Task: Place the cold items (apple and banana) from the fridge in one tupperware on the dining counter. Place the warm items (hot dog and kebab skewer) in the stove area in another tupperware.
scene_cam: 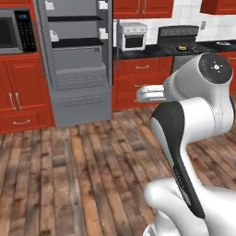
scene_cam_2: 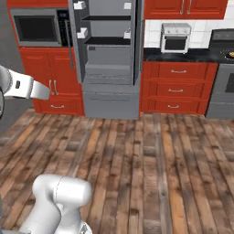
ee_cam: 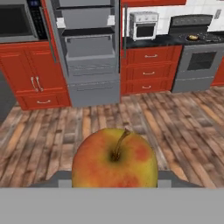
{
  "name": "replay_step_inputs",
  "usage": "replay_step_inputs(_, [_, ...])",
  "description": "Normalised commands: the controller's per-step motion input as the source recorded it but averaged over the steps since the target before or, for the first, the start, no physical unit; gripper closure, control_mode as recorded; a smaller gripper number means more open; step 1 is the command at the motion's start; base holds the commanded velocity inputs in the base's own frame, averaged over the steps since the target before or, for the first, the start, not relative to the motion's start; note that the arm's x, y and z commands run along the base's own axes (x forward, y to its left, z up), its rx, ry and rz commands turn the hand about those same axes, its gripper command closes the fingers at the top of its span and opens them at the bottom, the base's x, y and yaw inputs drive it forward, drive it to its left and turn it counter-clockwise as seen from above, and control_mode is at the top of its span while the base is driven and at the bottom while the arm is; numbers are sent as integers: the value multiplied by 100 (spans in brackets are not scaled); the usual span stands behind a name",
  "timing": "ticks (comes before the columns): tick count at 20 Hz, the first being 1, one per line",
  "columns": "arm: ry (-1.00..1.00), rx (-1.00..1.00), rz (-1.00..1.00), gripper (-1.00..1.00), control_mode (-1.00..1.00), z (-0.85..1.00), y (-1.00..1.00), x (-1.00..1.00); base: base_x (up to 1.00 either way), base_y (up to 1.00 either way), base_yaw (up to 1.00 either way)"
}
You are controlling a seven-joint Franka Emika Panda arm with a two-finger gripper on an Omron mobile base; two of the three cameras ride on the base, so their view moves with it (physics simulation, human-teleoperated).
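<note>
A red-and-yellow apple point(ee_cam: 114, 159) with a brown stem fills the lower middle of the hand view. My gripper point(ee_cam: 114, 180) is shut on it, and the fingers are mostly hidden behind the fruit. The fridge point(scene_cam: 76, 55) point(scene_cam_2: 109, 55) point(ee_cam: 89, 48) stands ahead across the floor with its door open, showing grey shelves and drawers. To its right is the stove point(ee_cam: 199, 52) point(scene_cam: 184, 44), with a small yellowish thing in a pan point(ee_cam: 192, 38) that is too small to identify. The banana, tupperware and dining counter are out of view.
Red cabinets point(ee_cam: 148, 70) run along the back wall. A toaster oven point(ee_cam: 143, 25) point(scene_cam_2: 175, 38) stands on the dark counter and a microwave point(scene_cam_2: 36, 28) is built in left of the fridge. Wooden floor point(scene_cam_2: 151, 160) lies between me and the cabinets.
</note>
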Motion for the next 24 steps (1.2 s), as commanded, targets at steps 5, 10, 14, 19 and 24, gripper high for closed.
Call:
replay_step_inputs(5, [0,0,0,100,100,0,0,0,-100,-38,-16])
replay_step_inputs(10, [0,0,0,100,100,0,0,0,-100,-74,-15])
replay_step_inputs(14, [0,0,0,100,100,0,0,0,-100,-90,-15])
replay_step_inputs(19, [0,0,0,100,100,0,0,0,-100,-79,-15])
replay_step_inputs(24, [0,0,0,100,100,0,0,0,-100,-73,-15])
